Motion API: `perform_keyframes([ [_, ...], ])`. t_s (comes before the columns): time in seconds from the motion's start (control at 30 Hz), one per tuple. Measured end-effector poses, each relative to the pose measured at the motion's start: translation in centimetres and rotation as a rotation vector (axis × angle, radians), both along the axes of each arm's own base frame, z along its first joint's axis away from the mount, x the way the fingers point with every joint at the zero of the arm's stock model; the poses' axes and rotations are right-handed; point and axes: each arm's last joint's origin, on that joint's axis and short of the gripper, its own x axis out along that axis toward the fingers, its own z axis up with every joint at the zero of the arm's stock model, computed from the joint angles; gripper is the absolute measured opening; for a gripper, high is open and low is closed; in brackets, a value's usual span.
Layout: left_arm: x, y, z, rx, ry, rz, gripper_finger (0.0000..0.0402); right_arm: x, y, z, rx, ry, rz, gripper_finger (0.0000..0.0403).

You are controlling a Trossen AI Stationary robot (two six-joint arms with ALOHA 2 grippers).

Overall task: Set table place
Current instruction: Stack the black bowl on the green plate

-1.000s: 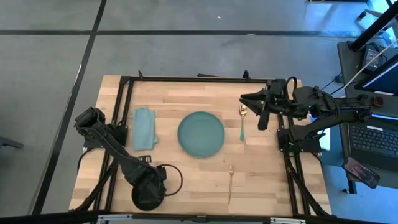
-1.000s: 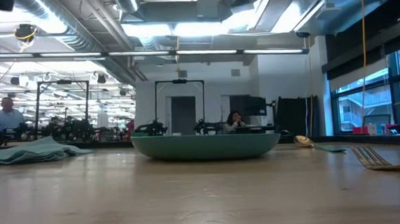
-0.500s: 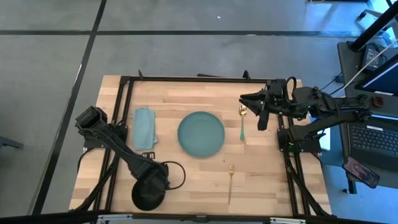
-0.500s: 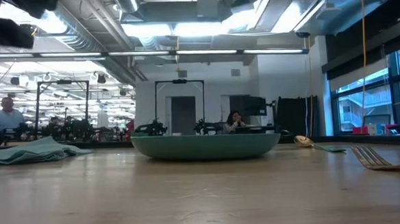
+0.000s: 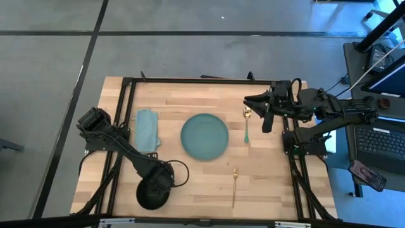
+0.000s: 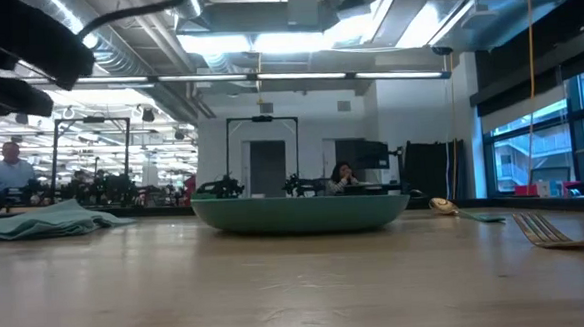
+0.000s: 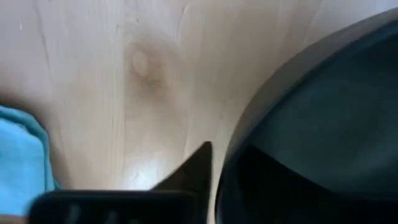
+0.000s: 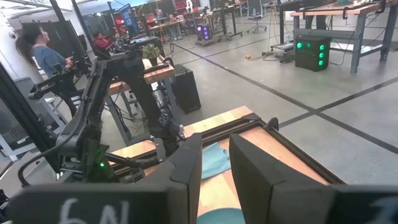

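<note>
The black bowl (image 5: 152,197) is at the table's (image 5: 190,95) near left, under my left gripper (image 5: 159,180), which is shut on it. It fills the right of the left wrist view (image 7: 311,124). The teal plate (image 5: 204,136) sits mid-table. The folded teal napkin (image 5: 147,131) lies left of it, the spoon (image 5: 247,123) right of it, and the fork (image 5: 235,185) near right. My right gripper (image 5: 252,101) is open and empty, up over the spoon's far end. My left gripper holds the black bowl at its rim (image 7: 227,155), on the bowl's far side. One finger (image 7: 193,174) stands outside the wall; the other is inside the bowl. The fingers come from above. Whether the bowl is clear of the table I cannot tell.
The left arm's dark bulk shows at the upper left of the low view (image 6: 17,68). The plate (image 6: 300,211), napkin (image 6: 45,221) and fork (image 6: 551,232) lie flat on the wood. People and workbenches show in the room beyond the table.
My left gripper has gone a little toward the table's far edge with the black bowl. Its arm has come farther into the low view from the upper left.
</note>
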Motion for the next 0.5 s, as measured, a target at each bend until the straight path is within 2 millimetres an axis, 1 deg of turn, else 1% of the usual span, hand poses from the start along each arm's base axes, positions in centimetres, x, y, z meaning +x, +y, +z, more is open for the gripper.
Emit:
perform_keyframes([
  [0.03,0.2,0.2,0.2,-0.011,0.006,0.011,0.0028,0.0,0.0,0.0,0.000,0.001,0.000,0.0084],
  [0.07,0.6,0.3,0.6,-0.031,0.006,0.024,0.0015,0.0,0.0,0.0,-0.001,0.003,0.000,0.0084],
  [0.17,2.1,0.8,2.3,-0.034,-0.037,0.064,0.0012,0.0,0.0,0.0,-0.002,0.005,0.000,0.0084],
  [0.3,4.6,2.7,6.5,0.004,-0.117,0.144,0.0005,0.0,0.0,-0.1,-0.001,0.006,0.000,0.0084],
  [0.4,6.4,5.7,9.8,0.036,-0.177,0.188,0.0006,0.0,0.0,-0.1,0.000,0.005,0.000,0.0084],
  [0.5,8.4,9.9,12.1,0.031,-0.262,0.261,0.0004,0.0,0.0,-0.1,0.011,0.002,-0.002,0.0084],
])
